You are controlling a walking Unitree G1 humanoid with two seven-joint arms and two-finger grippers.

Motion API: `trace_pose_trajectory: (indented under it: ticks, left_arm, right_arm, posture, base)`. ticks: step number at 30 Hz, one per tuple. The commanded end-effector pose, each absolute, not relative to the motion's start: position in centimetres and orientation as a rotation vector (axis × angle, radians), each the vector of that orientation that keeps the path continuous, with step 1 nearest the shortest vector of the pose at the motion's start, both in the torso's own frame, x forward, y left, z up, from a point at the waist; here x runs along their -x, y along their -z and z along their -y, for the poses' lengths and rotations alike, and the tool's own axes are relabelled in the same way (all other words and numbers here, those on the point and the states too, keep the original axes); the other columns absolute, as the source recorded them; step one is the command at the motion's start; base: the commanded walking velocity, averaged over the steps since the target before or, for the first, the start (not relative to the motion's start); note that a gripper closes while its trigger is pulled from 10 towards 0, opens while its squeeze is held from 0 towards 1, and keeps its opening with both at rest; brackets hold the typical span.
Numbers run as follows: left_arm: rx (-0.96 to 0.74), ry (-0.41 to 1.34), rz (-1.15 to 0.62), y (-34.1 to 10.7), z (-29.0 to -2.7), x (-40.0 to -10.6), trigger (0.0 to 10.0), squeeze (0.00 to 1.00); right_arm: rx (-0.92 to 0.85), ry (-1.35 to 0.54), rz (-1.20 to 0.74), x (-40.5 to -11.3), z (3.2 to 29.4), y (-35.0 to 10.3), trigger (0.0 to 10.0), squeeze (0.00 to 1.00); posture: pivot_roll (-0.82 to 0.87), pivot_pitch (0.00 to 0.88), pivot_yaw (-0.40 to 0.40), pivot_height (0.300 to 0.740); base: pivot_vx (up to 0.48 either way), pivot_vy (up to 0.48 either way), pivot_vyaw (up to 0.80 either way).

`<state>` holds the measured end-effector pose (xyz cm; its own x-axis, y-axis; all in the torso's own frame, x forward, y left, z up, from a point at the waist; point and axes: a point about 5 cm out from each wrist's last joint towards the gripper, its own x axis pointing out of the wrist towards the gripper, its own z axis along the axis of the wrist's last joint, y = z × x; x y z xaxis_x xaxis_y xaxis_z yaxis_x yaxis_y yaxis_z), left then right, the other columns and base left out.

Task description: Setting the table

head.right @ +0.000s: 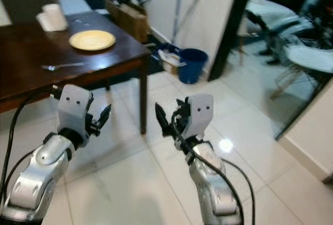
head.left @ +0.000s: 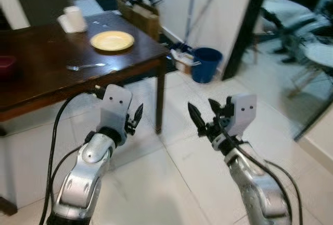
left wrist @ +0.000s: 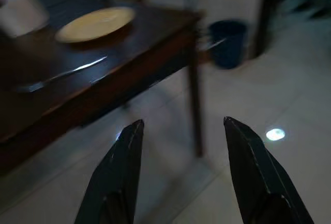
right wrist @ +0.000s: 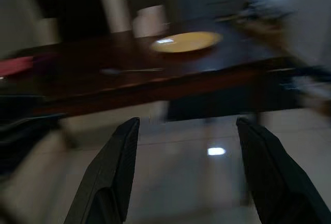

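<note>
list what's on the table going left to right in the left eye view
red bowl → white cup → spoon → yellow plate, all on the dark table

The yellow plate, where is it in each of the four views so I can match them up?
Left eye view: plate upper left, on the table.
Right eye view: upper left, nearer the left edge.
Left wrist view: upper left.
Right wrist view: top centre.
Shared landmark: the spoon lies just in front of the plate.
</note>
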<state>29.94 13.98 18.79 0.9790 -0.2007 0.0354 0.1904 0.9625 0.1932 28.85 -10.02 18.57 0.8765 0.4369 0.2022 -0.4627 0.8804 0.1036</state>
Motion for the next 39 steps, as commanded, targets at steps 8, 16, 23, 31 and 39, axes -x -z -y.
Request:
trace_pose_trajectory:
  ticks: [8, 16, 23, 31, 39]
  left_arm:
    - [-0.185, 0.198, 0.058, -18.8, -13.5, -30.1, 10.0, 0.00]
    - [-0.202, 0.165, 0.082, -19.3, -14.0, -30.2, 10.0, 0.00]
    - [-0.202, 0.118, 0.086, -19.4, -14.6, -30.2, 10.0, 0.00]
    - [-0.203, 0.098, 0.091, -19.6, -14.9, -30.4, 10.0, 0.00]
    - [-0.201, 0.104, 0.094, -19.7, -14.6, -30.6, 10.0, 0.00]
  right_arm:
    - [-0.181, -0.654, 0.162, -27.4, 8.8, -18.6, 10.0, 0.00]
    - [-0.198, -0.748, 0.156, -26.6, 8.1, -18.6, 10.0, 0.00]
    - [-0.200, -0.762, 0.149, -26.5, 8.1, -18.6, 10.0, 0.00]
    - [-0.220, -0.692, 0.154, -27.0, 8.8, -18.7, 10.0, 0.00]
    - [-0.208, -0.604, 0.171, -27.8, 10.2, -19.0, 10.0, 0.00]
  posture:
    - [-0.02, 0.000, 0.041, 0.740]
    - [-0.02, 0.000, 0.042, 0.740]
    - [-0.02, 0.000, 0.041, 0.740]
    - [-0.02, 0.000, 0.043, 0.740]
    - [-0.02, 0.000, 0.048, 0.740]
  base:
    - [0.480, 0.000, 0.72]
    - [0.480, 0.000, 0.71]
    - [0.480, 0.000, 0.69]
    - [0.480, 0.000, 0.64]
    - [0.480, 0.000, 0.00]
